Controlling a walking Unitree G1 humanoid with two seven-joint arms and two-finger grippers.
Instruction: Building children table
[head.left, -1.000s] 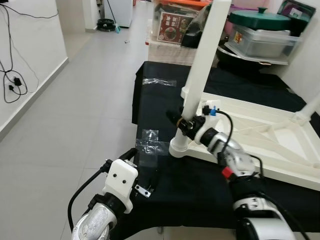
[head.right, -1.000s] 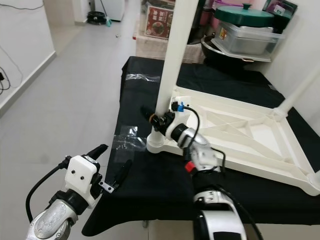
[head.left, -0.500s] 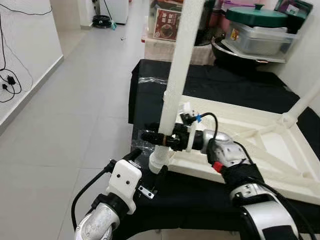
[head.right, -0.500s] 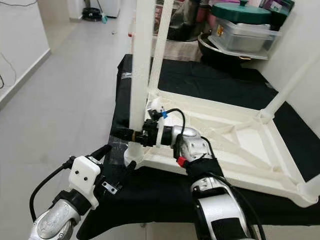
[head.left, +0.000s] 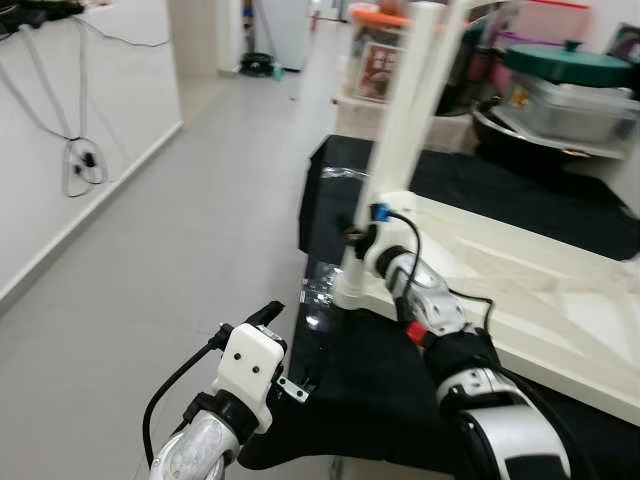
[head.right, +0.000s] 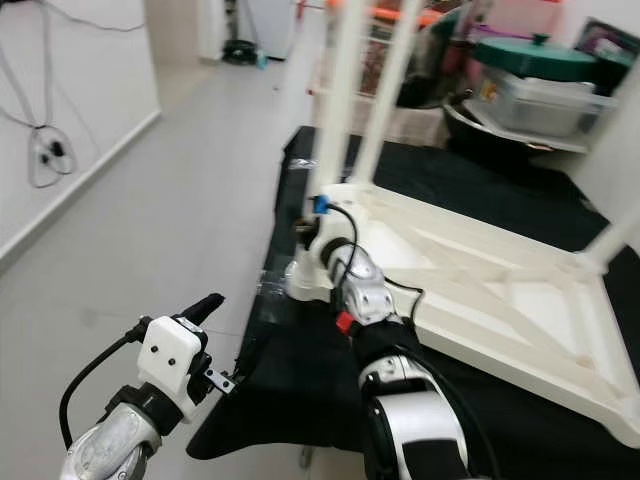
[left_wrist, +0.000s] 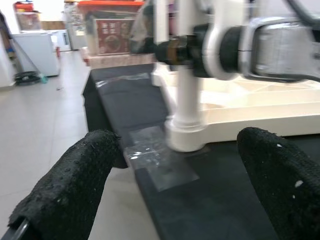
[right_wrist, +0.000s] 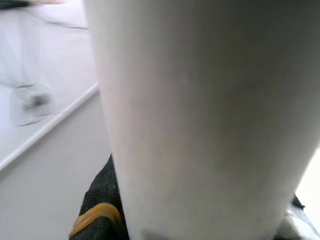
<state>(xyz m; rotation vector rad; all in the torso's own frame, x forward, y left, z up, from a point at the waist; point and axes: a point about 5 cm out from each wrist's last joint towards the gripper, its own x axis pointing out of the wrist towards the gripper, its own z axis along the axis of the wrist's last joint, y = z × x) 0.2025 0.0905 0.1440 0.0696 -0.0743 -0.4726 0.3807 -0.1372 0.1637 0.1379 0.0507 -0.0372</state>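
Note:
A white children's table (head.left: 520, 290) lies upside down on a black cloth. One white leg (head.left: 405, 140) stands upright at its near left corner. My right gripper (head.left: 358, 238) is shut on that leg just above its base. In the right wrist view the leg (right_wrist: 210, 110) is pressed close, with a black finger (right_wrist: 100, 210) beside it. My left gripper (head.left: 285, 345) hovers open at the cloth's front left edge, short of the leg. The left wrist view shows its fingers (left_wrist: 75, 190) spread wide, with the leg's foot (left_wrist: 186, 135) ahead between them.
The black cloth (head.left: 370, 370) carries a patch of clear tape (head.left: 318, 300) near the leg's foot. Storage boxes and a green-lidded pot (head.left: 570, 65) stand behind the table. Open tiled floor (head.left: 200, 230) runs along the left, beside a wall with hanging cables (head.left: 75, 160).
The head view has swung and blurred. My right gripper stays on the leg, but its wrist has turned from pointing left across the leg to pointing away. The left gripper has hardly moved.

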